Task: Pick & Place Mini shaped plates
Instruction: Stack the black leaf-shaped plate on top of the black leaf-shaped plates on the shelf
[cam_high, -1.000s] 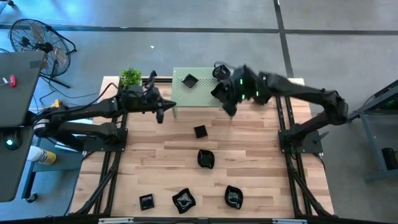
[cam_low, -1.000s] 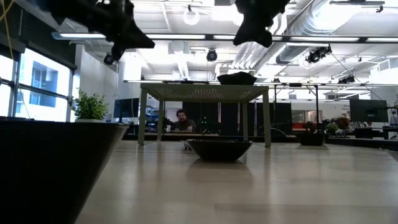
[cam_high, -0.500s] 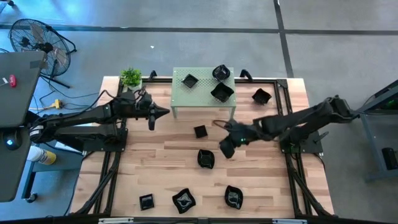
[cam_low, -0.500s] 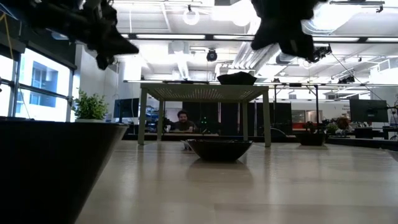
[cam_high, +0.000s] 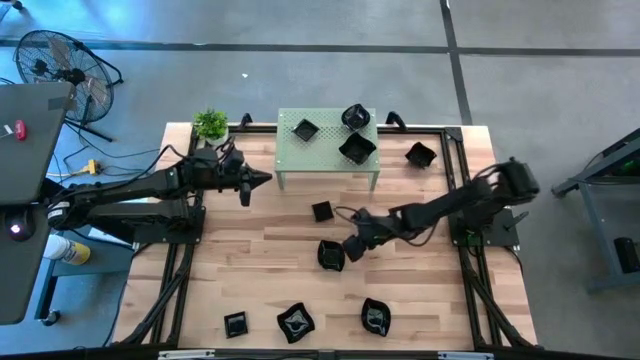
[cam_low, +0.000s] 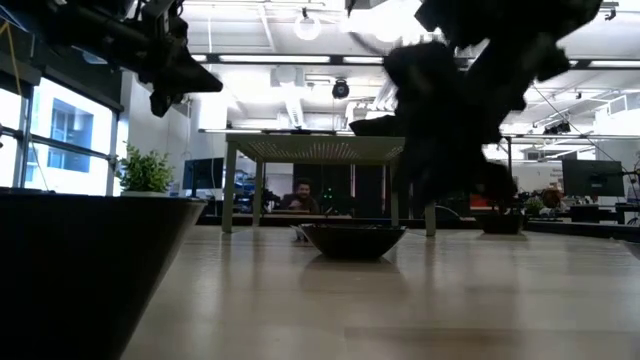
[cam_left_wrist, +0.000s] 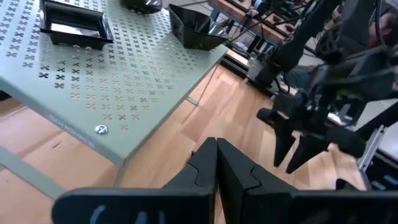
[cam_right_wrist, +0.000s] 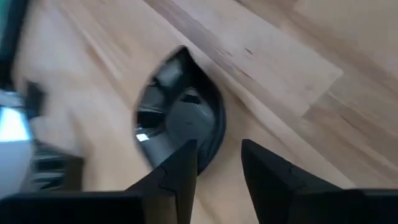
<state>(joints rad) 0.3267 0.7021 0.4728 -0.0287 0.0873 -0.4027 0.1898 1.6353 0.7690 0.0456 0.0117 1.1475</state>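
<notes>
Several glossy black mini plates lie flat on the wooden table, among them a rounded one (cam_high: 331, 254) in the middle, seen close in the right wrist view (cam_right_wrist: 180, 118), and a square one (cam_high: 321, 211). Three more sit on the green perforated stand (cam_high: 328, 165): (cam_high: 305, 129), (cam_high: 354, 116), (cam_high: 357, 149). My right gripper (cam_high: 350, 248) hangs open just right of and above the rounded plate, its fingers (cam_right_wrist: 180, 165) over the plate's rim. My left gripper (cam_high: 255, 180) is shut and empty, raised left of the stand (cam_left_wrist: 124, 81).
Another plate (cam_high: 421, 155) lies right of the stand. Three plates (cam_high: 236, 324), (cam_high: 296, 321), (cam_high: 375, 316) line the near edge. A small plant (cam_high: 210, 123) stands at the far left corner. Bare wood lies between the middle plates and the near row.
My right gripper has left the green stand, where a plate now lies uncovered, and has swung toward the table's near edge and down to the rounded plate in the middle. My left gripper has drawn back a little toward the table's left.
</notes>
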